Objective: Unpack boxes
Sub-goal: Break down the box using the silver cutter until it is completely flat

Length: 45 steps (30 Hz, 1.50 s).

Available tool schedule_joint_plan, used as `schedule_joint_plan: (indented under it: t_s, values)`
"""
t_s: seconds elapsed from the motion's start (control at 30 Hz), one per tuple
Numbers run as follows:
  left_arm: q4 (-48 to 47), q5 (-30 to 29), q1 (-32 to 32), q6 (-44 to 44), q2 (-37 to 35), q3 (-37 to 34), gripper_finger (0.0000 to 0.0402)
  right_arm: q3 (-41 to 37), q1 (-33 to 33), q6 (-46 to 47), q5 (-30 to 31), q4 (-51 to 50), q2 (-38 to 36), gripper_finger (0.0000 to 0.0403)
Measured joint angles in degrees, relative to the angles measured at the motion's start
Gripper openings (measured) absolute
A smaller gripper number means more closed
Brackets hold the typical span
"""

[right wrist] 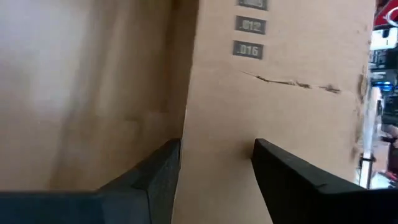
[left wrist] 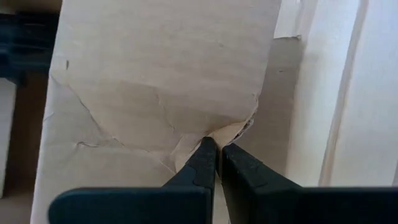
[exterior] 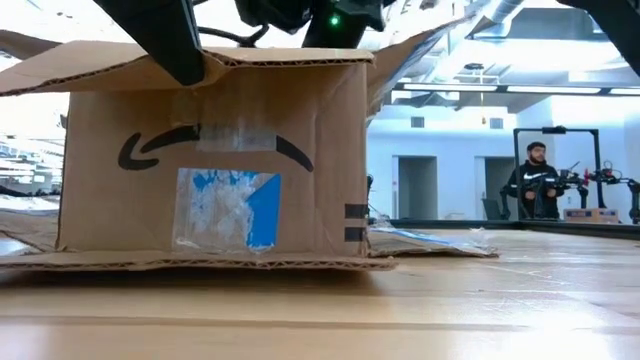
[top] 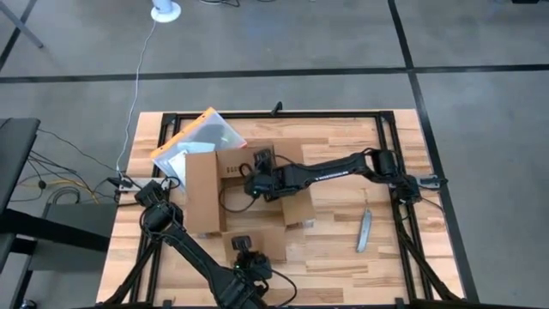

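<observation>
The brown corrugated cardboard box (top: 244,193) is seen standing near the middle of the wooden table (top: 343,257), its flaps folded outward; a black curved mark, clear tape and a torn blue-and-white tape patch are shown on its side in the low view. The right gripper (right wrist: 214,177) is placed inside the box, just beside an inner wall, with its fingers spread apart and nothing clasped between them. The left gripper (left wrist: 216,163) is positioned at the box's near flap (left wrist: 155,81), its fingers pressed together on the crumpled cardboard edge. Beyond the right gripper, at the box's far corner, an orange-edged clear pouch (top: 196,140) is laid. Off to that gripper's side, well apart, a grey box cutter (top: 364,230) is seen on the table.
</observation>
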Motion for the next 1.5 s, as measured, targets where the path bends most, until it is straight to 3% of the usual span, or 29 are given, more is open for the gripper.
schedule_joint_plan:
  t_s: [0.3, 0.57, 0.97, 1.1, 1.33, 1.5]
  values:
    - [-0.59, -0.28, 0.0, -2.12, -0.04, 0.0, 0.0, 0.04, -3.06, -3.92, -0.3, 2.11, -0.43, 0.0166]
    - [-0.35, 1.41, -0.46, -2.37, 0.0, -0.02, 0.0, 4.55, -3.57, -6.9, 1.87, 1.35, -0.51, 0.0011]
    - [-0.72, 2.38, -0.7, -1.65, 0.02, -0.07, 0.0, 25.73, -3.17, -3.19, -0.37, -18.26, -0.6, 0.0]
    - [-1.07, 2.45, -0.72, -0.75, 0.0, -0.04, 0.0, 31.37, -2.52, 4.42, -2.94, -27.54, -0.68, 0.0]
    - [-3.23, 1.96, -0.48, 0.97, -0.88, 1.17, 0.0003, 30.99, -1.52, 14.75, -14.16, -37.04, -3.35, 0.0]
    - [-3.15, 10.58, 1.3, 3.02, -1.5, 4.33, 0.0037, 31.01, -1.61, 18.6, -19.37, -38.94, -3.47, 0.0009]
